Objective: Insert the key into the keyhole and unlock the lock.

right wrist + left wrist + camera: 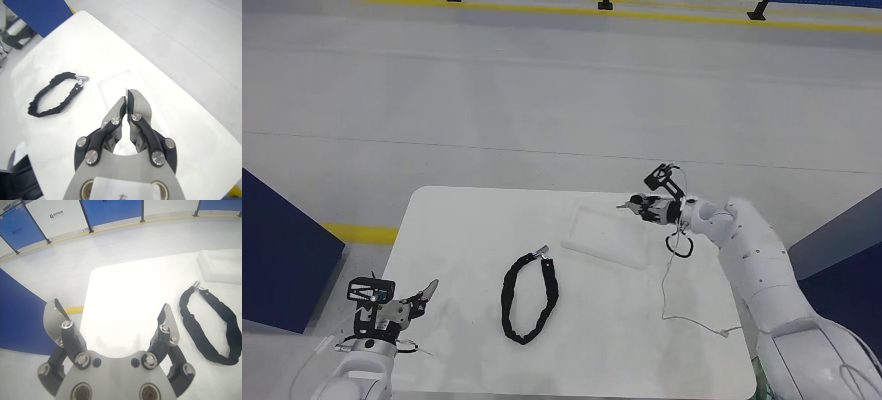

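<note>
A black fabric-sleeved chain lock point(529, 298) lies in a loop on the middle of the white table point(462, 230); its silver lock cylinder point(198, 286) sits at the loop's far end, seen too as the cylinder point(82, 78) from the right wrist. My right gripper point(126, 96) hangs above the table's far right part, over a shallow white tray point(607, 238), shut on a thin flat metal key point(126, 94) whose edge pokes out between the pads. My left gripper point(113, 310) stands open and holds nothing at the near left corner, well short of the chain point(208, 323).
The white foam tray point(221, 266) lies just beyond the lock's cylinder end. A thin white cable point(682, 300) trails across the right side of the table. Dark blue panels point(282, 260) stand beside the table's left and right edges.
</note>
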{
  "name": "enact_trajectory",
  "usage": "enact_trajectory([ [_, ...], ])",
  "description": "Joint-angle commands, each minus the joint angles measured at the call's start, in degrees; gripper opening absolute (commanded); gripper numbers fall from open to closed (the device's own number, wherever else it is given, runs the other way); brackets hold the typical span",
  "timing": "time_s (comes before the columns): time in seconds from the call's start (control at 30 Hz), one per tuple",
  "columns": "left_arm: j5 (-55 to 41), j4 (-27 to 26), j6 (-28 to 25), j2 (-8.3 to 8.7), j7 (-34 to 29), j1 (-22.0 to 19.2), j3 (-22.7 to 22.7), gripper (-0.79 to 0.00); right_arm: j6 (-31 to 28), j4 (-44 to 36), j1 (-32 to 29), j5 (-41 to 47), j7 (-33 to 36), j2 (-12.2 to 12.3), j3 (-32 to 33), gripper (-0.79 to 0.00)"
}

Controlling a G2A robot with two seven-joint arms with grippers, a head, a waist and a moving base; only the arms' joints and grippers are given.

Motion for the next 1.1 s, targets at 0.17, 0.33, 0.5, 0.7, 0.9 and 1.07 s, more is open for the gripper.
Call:
enact_trajectory([
  [0.17,0.0,0.0,0.0,0.0,0.0,0.0,0.0,0.0,3.82,-16.57,-13.26,29.49,26.8,5.86,12.94,-0.785],
  [0.33,0.0,0.0,0.0,0.0,0.0,0.0,0.0,0.0,16.51,-38.44,-29.41,48.04,43.06,10.09,24.74,-0.785],
  [0.5,0.0,0.0,0.0,0.0,0.0,0.0,0.0,0.0,24.19,-50.34,-41.69,60.12,50.66,12.2,33.95,-0.785],
  [0.7,0.0,0.0,0.0,0.0,0.0,0.0,0.0,0.0,27.44,-55.17,-48.6,67.15,54.0,13.23,38.67,-0.785],
  [0.9,0.0,0.0,0.0,0.0,0.0,0.0,0.0,0.0,29.06,-56.75,-52.62,71.55,55.62,13.8,39.17,-0.785],
  [1.07,0.0,0.0,0.0,0.0,0.0,0.0,0.0,0.0,29.1,-56.9,-53.32,72.52,55.66,13.95,38.82,-0.785],
])
